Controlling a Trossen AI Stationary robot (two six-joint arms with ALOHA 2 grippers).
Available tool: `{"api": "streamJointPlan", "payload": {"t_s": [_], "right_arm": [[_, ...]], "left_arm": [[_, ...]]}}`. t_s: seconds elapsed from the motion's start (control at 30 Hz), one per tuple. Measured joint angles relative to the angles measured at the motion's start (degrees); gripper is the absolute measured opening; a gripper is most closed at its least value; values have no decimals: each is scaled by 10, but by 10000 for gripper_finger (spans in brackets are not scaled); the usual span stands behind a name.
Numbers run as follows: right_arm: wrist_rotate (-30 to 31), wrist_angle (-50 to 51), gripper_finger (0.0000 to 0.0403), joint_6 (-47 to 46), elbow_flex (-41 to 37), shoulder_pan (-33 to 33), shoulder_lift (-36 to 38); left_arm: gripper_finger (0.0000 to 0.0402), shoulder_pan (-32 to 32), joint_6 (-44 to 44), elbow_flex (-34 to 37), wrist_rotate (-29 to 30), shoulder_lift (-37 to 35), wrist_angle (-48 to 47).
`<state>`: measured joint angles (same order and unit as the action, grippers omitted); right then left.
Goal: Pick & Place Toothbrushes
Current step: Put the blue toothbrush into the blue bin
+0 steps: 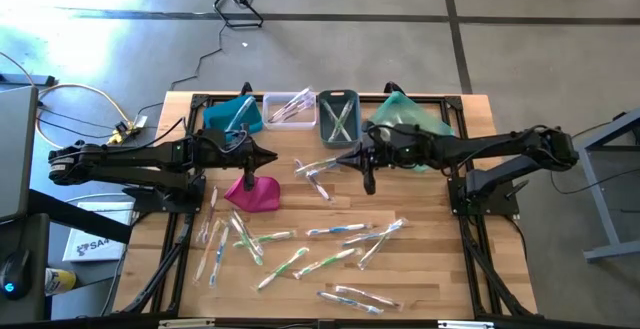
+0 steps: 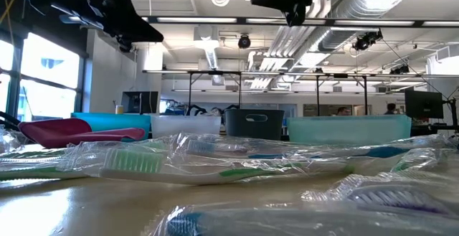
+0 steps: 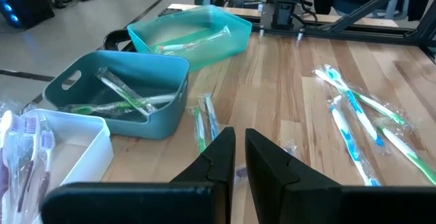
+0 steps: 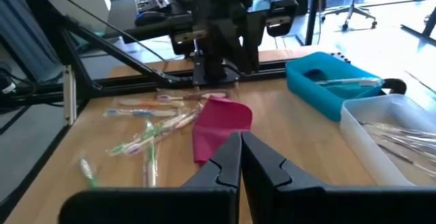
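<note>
Several wrapped toothbrushes (image 1: 330,234) lie flat and scattered on the wooden table (image 1: 430,269), and a few more (image 1: 318,172) lie near its middle. Some lie in the clear bin (image 1: 290,109), the grey bin (image 1: 338,117), the blue bin (image 4: 334,81) and the teal bin (image 3: 191,37). My left gripper (image 1: 272,157) is shut and empty, well above the table beside the magenta pouch (image 1: 252,193). My right gripper (image 1: 336,160) is shut and empty, facing the left one above the middle toothbrushes. In the low view both hang high over the table.
Four bins stand in a row along the far edge: blue (image 1: 232,115), clear, grey, teal (image 1: 408,119). The magenta pouch (image 4: 218,125) lies on the table left of the middle. Black frame rails (image 1: 480,239) run along the table's left and right sides.
</note>
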<state>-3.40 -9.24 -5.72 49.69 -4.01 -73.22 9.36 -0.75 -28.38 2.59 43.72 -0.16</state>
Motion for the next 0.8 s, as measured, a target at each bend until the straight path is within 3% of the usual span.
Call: {"api": "streamJointPlan", "payload": {"t_s": [0.27,0.47,0.57,0.8], "right_arm": [[34,-9,3,0,0,-2,-1],[28,-86,3,32,0,-2,-7],[-6,-105,3,51,2,4,-15],[-15,-46,3,73,57,33,-57]], "left_arm": [[29,0,3,0,0,0,0],[29,0,5,0,-3,0,0],[29,0,5,0,-3,0,0],[29,0,4,-1,-4,0,0]]}}
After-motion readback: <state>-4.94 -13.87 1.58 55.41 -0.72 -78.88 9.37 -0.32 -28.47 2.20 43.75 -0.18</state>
